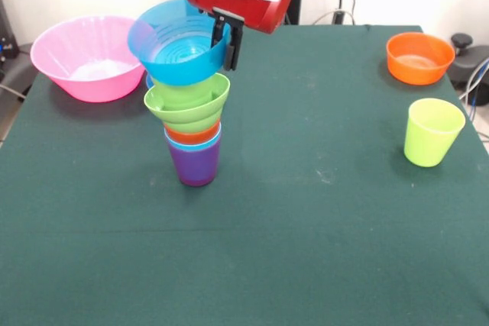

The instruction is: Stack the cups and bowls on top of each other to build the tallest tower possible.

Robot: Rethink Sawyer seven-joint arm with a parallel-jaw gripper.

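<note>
The tower stands left of the table's middle. Its base is a purple cup (197, 166), with a light blue cup (214, 140) and an orange cup (191, 135) nested in it and a ridged green bowl (187, 104) above them. On top, a blue bowl (172, 47) tilts with its opening facing the camera, its underside over a green cup that stands in the green bowl. My gripper (226, 42) comes down from above and is shut on this bowl's right rim, one finger inside and one outside. A sliver of another blue piece (149, 81) shows just under the bowl at the left.
A large translucent pink bowl (84, 59) sits at the far left. An orange bowl (419, 57) rests at the far right, and a yellow-green cup (432, 133) stands upright in front of it. The green cloth-covered table (306, 227) fills the view.
</note>
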